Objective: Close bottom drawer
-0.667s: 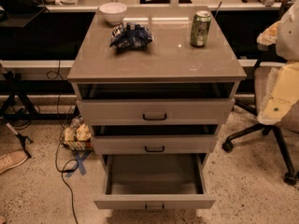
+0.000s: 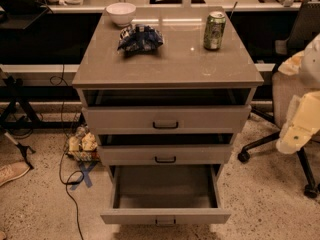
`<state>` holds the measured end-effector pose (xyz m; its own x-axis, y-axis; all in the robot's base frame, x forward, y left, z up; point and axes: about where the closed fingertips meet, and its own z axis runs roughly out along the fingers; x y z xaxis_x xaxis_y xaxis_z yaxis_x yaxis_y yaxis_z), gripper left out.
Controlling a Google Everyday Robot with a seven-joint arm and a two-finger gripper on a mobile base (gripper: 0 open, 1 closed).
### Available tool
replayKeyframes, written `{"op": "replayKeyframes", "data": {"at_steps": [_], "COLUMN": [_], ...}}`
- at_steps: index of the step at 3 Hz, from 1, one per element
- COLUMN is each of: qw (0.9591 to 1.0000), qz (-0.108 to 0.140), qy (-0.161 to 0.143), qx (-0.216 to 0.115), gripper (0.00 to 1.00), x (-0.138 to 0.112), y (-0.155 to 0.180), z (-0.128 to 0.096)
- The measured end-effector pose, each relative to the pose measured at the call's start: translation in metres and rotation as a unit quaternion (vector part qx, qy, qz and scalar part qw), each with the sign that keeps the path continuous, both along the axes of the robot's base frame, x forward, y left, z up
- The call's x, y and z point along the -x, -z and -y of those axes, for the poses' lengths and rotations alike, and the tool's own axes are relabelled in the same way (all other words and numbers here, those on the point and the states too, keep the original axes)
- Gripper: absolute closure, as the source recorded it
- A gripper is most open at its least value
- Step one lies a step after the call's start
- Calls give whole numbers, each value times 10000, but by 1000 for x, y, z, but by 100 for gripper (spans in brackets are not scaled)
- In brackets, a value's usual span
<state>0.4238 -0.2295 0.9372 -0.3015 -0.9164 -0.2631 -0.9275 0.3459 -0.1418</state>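
- Bottom drawer (image 2: 200,216), lowest of three in a grey-beige cabinet, stands pulled far out toward the camera, with its plain grey inside open to view and a small handle at the middle of its flat front
- End effector (image 2: 290,139), cream-coloured, hangs at the right edge of the view, well apart from the bottom drawer and at about the height of the middle drawer; it is wide open
- Office chair (image 2: 305,29) stands behind the end effector, and its dark wheeled legs spread over the speckled floor (image 2: 260,204) to the right of the cabinet
- Middle drawer (image 2: 200,155), just above the bottom drawer, sits out a little, with a dark gap along its upper edge and a dark bar handle at its centre
- Top drawer (image 2: 210,119), the widest, is also out a little and has the same dark bar handle
- Bench (image 2: 170,66), the flat top of the cabinet, carries a white bowl (image 2: 121,13) at the back left, a crumpled blue snack bag (image 2: 140,37) just in front of the bowl, and an upright green can (image 2: 214,30) at the back right
- Left of the cabinet, a black cable (image 2: 64,176) trails over the floor near a blue tape cross (image 2: 86,176)
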Motion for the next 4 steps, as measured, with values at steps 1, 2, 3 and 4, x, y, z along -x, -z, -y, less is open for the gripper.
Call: {"op": "replayKeyframes", "data": {"at_steps": [1, 2, 3, 4], "qw": [9879, 9639, 9608, 9608], "qz": [-552, -944, -901, -901], "qy": [847, 1567, 1765, 1765], "qx": [-1176, -1934, -1938, -1938], "gripper": [0, 0, 0, 0], "x": [31, 55, 56, 56], "y": [89, 183, 208, 208], "z": [5, 10, 12, 12]}}
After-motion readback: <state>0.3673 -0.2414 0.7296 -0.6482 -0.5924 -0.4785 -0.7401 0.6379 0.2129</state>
